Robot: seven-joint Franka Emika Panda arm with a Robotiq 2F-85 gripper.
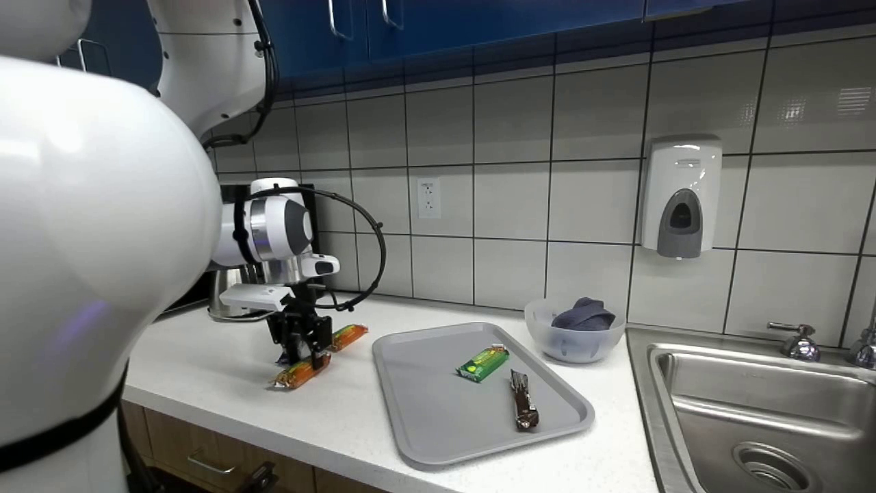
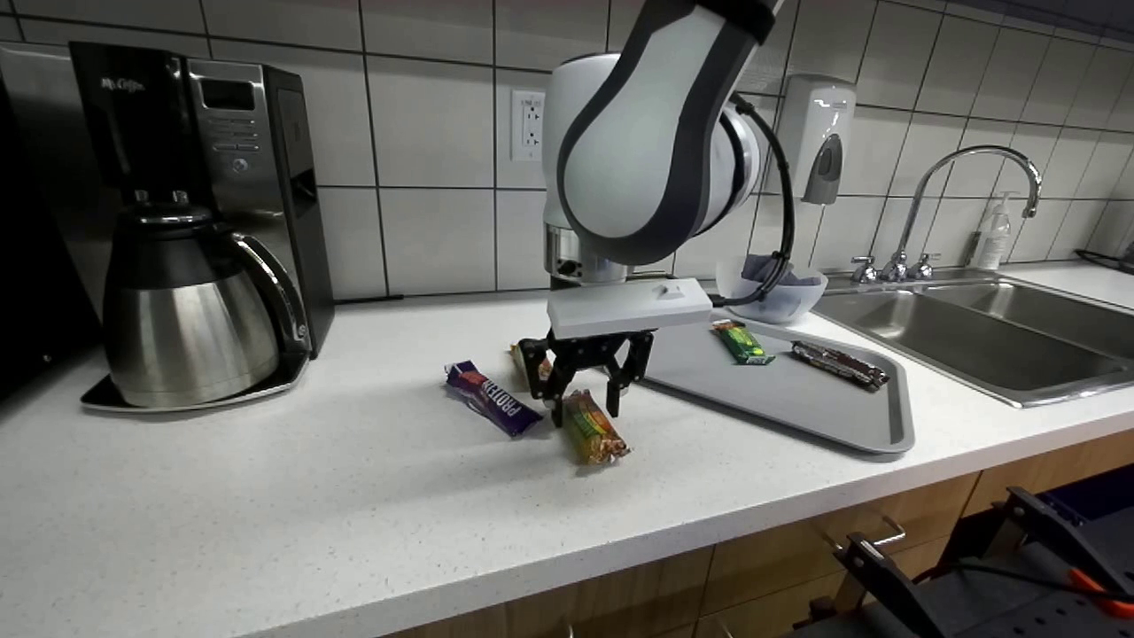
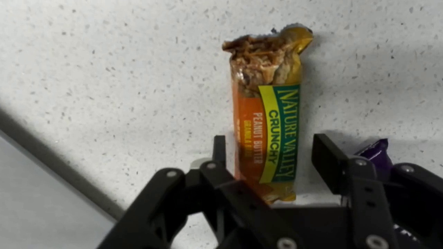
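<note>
two sides of an orange granola bar (image 3: pixel 266 131) are flanked by the jaws, which are spread apart; whether it is touched cannot be told. the granola bar is seen on the tabletop (image 2: pixel 310 496), beside the gray tray (image 1: pixel 438 404). a second orange bar (image 1: pixel 350 337) is laid near the tray, and a purple bar (image 2: pixel 492 399) is placed farther from it. on the tray, a green bar (image 1: pixel 483 363) and a brown bar (image 1: pixel 524 402) are set apart; just beside it a bowl (image 1: pixel 575 348) with cloth (image 1: pixel 584 315) is placed.
</note>
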